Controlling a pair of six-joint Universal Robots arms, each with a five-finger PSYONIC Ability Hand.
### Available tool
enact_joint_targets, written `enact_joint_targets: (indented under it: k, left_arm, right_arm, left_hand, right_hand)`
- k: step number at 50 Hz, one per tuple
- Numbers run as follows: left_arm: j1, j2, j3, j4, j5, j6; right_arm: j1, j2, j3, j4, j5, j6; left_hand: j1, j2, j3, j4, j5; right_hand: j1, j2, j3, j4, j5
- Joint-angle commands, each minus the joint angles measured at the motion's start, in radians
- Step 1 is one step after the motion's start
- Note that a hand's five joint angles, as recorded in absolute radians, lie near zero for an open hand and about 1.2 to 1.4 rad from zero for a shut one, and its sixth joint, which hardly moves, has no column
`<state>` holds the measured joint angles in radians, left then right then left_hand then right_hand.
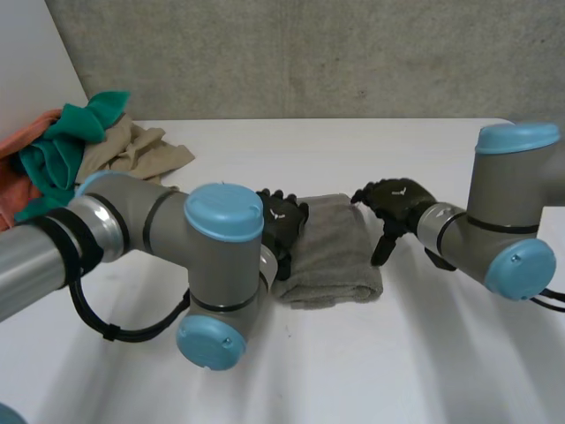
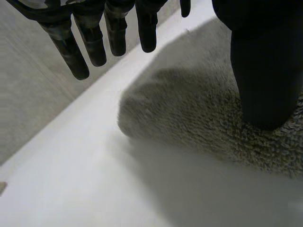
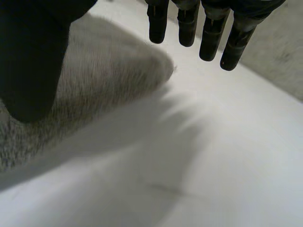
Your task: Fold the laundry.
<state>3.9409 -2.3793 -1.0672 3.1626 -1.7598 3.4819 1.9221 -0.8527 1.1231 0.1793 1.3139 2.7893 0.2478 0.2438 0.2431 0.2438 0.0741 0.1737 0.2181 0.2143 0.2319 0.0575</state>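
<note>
A folded grey towel (image 1: 334, 252) lies in the middle of the white table (image 1: 353, 150). My left hand (image 1: 281, 223) hovers at the towel's left edge, open, with straight fingers (image 2: 109, 33) above the table beyond the towel (image 2: 203, 113) and the thumb (image 2: 265, 71) over the cloth. My right hand (image 1: 395, 201) hangs open just off the towel's right edge. Its fingers (image 3: 208, 28) point past a corner of the towel (image 3: 104, 80), and its thumb (image 3: 33, 61) is above the cloth. Neither hand holds anything.
A heap of laundry sits at the table's back left: a green cloth (image 1: 66, 146), a beige cloth (image 1: 132, 150) and an orange one (image 1: 18, 168). A grey wall (image 1: 309, 53) stands behind the table. Bare tabletop (image 1: 397, 362) lies in front of the towel.
</note>
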Motion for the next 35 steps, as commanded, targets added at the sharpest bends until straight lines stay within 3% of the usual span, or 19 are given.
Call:
enact_joint_targets:
  k: [1,5,10,14,19,29,35]
  left_arm:
    - [0.027,0.133,-0.033,-0.006,0.052,-0.001]
    - [0.067,0.256,-0.101,-0.010,0.153,-0.006]
    - [0.092,0.399,-0.195,-0.061,0.397,-0.010]
    - [0.104,0.456,-0.221,-0.107,0.509,-0.024]
    - [0.115,0.480,-0.226,-0.135,0.531,-0.069]
    - [0.116,0.482,-0.227,-0.133,0.531,-0.089]
    - [0.120,0.482,-0.235,-0.130,0.531,-0.089]
  right_arm:
    - [-0.005,-0.175,0.190,-0.150,0.011,0.114]
    - [-0.043,-0.232,0.319,-0.202,0.010,0.213]
    - [-0.087,-0.259,0.434,-0.211,-0.013,0.335]
    - [-0.086,-0.249,0.480,-0.218,-0.054,0.392]
    - [-0.077,-0.185,0.480,-0.260,-0.099,0.426]
    - [0.003,-0.066,0.391,-0.328,-0.088,0.461]
    - [0.011,-0.003,0.307,-0.331,-0.082,0.504]
  left_hand:
    - [-0.005,-0.001,0.000,-0.001,-0.006]
    - [-0.005,-0.001,0.000,-0.001,-0.006]
    - [-0.005,-0.001,0.000,-0.001,-0.006]
    - [0.001,0.005,0.006,0.005,0.000]
    - [-0.002,0.002,0.003,0.002,-0.003]
    - [0.001,0.005,0.006,0.005,0.000]
    - [0.001,0.005,0.006,0.005,0.000]
  right_hand:
    - [0.001,-0.044,-0.040,-0.057,-0.058]
    - [0.001,-0.044,-0.040,-0.057,-0.058]
    - [0.001,-0.044,-0.040,-0.057,-0.058]
    - [0.001,-0.044,-0.040,-0.057,-0.058]
    - [0.001,-0.044,-0.040,-0.057,-0.058]
    - [0.128,0.084,0.088,0.070,0.070]
    - [0.712,0.668,0.671,0.654,0.654]
